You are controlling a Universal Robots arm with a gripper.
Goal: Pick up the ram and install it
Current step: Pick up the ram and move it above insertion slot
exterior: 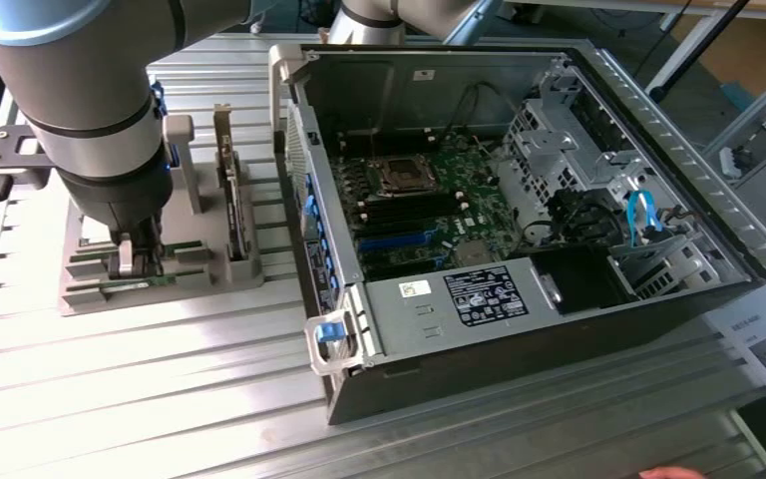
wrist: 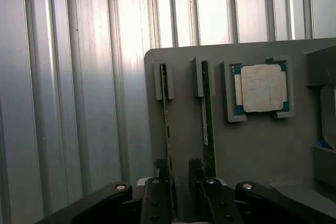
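A ridged aluminium table [exterior: 157, 399] carries everything. The biggest thing on it is the open computer case [exterior: 423, 90], lying on its side toward the exterior view's right with its motherboard [exterior: 410, 200] exposed. Toward the exterior view's left the thick grey arm [exterior: 77, 90] reaches straight down over a grey holder [exterior: 210, 269], well apart from the case. A dark card [exterior: 232, 190] stands upright in the holder, on its side nearer the case.

The gripper [exterior: 131, 261] is low in the holder. In the wrist view the gripper [wrist: 180, 166] has its two black fingers [wrist: 197, 182] apart with a clear gap between them, and they have hold of nothing.

The ram [wrist: 166, 119] stands on its edge in a slot of the holder [wrist: 252, 145], a thin green stick. Its near end runs up to the inner edge of one finger; whether they touch I cannot tell. A second stick [wrist: 209, 119] stands parallel in the next slot, just outside the other finger. Beyond that stick a square silver processor chip [wrist: 261, 88] lies flat in its own recess.
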